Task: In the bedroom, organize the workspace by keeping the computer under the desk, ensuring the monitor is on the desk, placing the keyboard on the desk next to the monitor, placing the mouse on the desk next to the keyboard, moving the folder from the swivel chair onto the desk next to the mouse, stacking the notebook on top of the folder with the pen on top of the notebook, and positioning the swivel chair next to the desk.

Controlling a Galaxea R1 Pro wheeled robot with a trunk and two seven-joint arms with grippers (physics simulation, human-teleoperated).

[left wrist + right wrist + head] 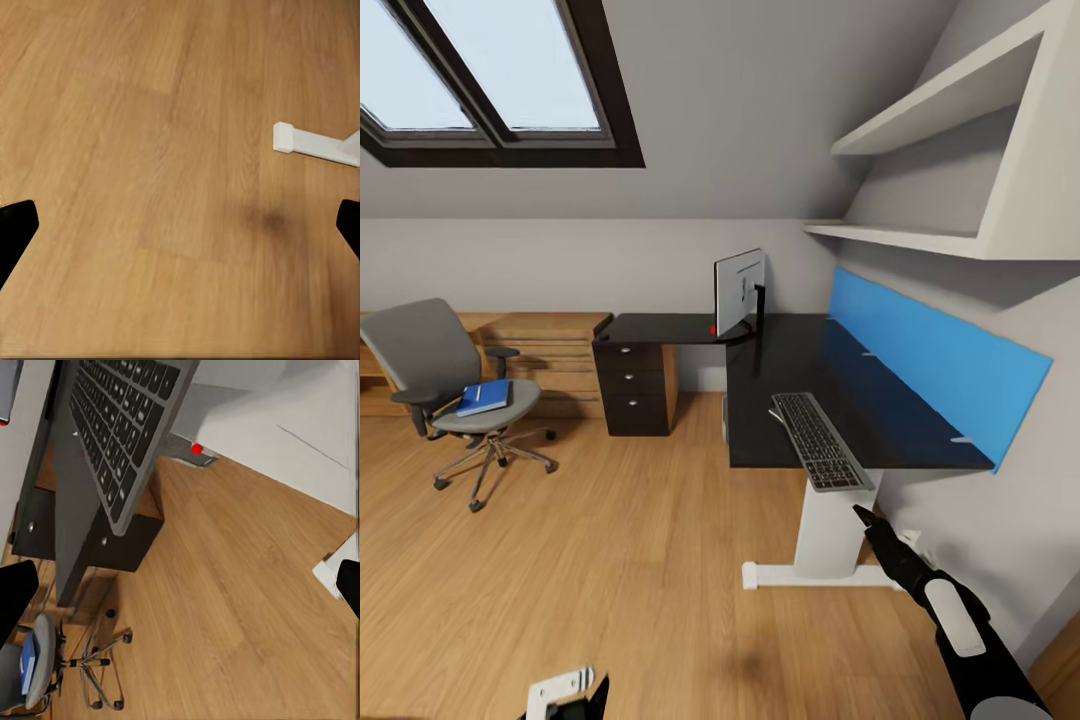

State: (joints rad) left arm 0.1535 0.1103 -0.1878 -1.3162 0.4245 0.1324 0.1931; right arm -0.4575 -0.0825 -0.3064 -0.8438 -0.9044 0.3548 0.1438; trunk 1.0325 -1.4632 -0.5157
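Nearest to us, the right end effector (pixel 857 512) hangs just below the front edge of the table (pixel 860 400), its dark fingers spread wide and holding nothing, as the right wrist view shows them at both edges of the picture. Our left end effector (pixel 180 225) hovers low over the wooden floor (pixel 610 560), likewise spread apart and empty (the left wrist view shows a white table foot (pixel 311 142) beyond it).

Right above the right end effector lies the keyboard (pixel 820 440), on the table's near end, its front corner hanging past the edge. Farther back the monitor (pixel 738 292) stands upright on the table's corner, a small red light at its lower corner. Under the table's left wing sits the black drawer unit (pixel 635 388) with round silver knobs.

Well apart from the table, across the floor to the left, we see the swivel chair (pixel 450 385), with the blue folder (pixel 485 397) lying flat on its seat. A light-wood chest (pixel 550 355) stands behind it.
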